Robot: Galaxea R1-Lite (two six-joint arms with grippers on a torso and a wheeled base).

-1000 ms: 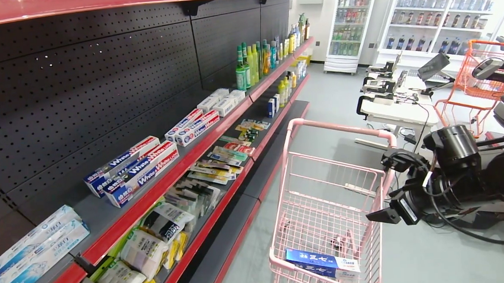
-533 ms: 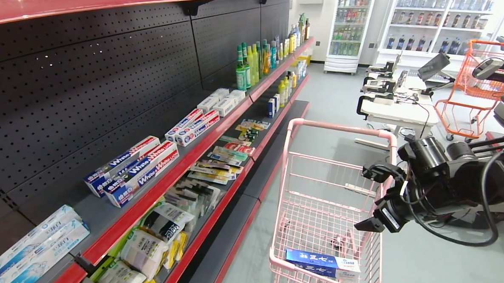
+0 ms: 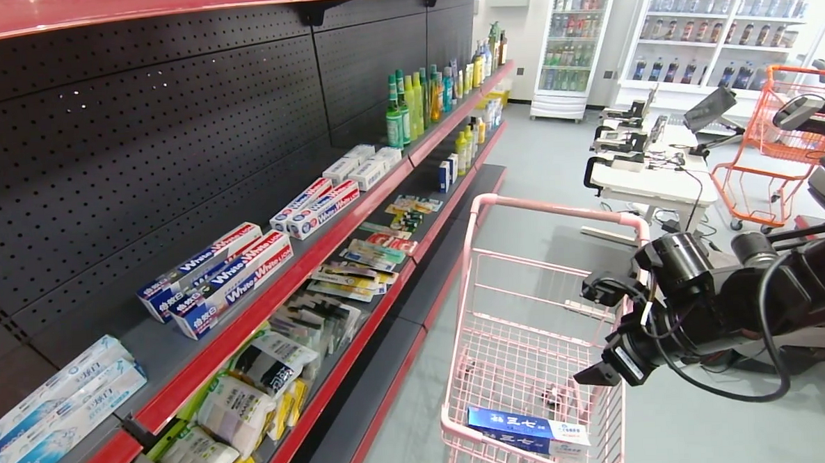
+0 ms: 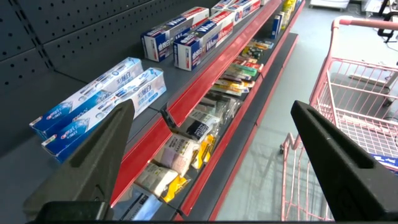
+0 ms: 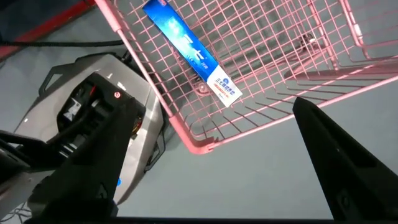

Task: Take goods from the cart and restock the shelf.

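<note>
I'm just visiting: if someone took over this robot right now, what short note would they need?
Left gripper: open, empty, facing the shelf.
Right gripper: open, empty, above the right rim of the pink cart.
Blue box: lying flat in the cart's near end.
Done: nothing picked up yet.
Left: grasp the box, place it on the shelf.

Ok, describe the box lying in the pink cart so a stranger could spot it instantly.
Find the pink shopping cart beside the red-edged shelf. On its wire floor, at the near end, lies a long blue toothpaste box. It is the cart's only box, deep blue with a white end.
</note>
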